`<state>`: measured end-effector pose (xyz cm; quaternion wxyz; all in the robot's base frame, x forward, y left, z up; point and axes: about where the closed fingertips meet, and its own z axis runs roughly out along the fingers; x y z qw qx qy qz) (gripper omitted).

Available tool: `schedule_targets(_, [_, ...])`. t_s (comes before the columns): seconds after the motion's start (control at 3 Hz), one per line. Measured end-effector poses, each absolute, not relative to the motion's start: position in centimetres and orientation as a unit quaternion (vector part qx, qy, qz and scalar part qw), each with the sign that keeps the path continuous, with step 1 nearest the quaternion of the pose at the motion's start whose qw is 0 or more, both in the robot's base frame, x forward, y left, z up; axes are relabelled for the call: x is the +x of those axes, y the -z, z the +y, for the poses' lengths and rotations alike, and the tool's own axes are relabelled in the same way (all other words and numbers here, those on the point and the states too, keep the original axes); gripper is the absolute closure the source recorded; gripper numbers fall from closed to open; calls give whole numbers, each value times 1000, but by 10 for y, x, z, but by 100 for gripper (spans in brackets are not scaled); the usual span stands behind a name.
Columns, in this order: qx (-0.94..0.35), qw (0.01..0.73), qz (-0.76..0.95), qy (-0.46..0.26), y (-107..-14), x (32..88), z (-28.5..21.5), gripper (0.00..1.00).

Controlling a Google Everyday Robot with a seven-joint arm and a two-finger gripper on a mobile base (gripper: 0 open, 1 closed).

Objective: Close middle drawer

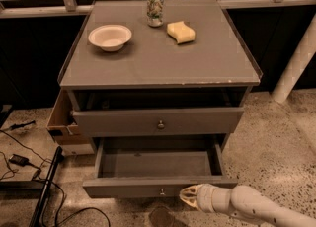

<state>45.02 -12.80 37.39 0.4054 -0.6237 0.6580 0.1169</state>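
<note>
The middle drawer (148, 185) is the grey drawer with the slim front and a small round metal knob (162, 190). It is pulled far out and its inside looks empty. My gripper (189, 196) comes in from the lower right on a white arm. It sits at the drawer's front panel, just right of the knob and at about the same height. Whether it touches the panel is unclear.
Above it, a taller grey drawer (158, 121) stands slightly open. On the cabinet top (158, 60) are a white bowl (110, 37), a can (155, 8) and a yellow sponge (180, 32). A cardboard box (61, 122) and cables (19, 159) lie left; a white post (296, 63) stands right.
</note>
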Motion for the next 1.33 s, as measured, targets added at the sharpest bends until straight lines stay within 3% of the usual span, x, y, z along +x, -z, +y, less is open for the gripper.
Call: schedule_targets(1.33, [-603, 461, 648, -52, -371, 532, -121, 100])
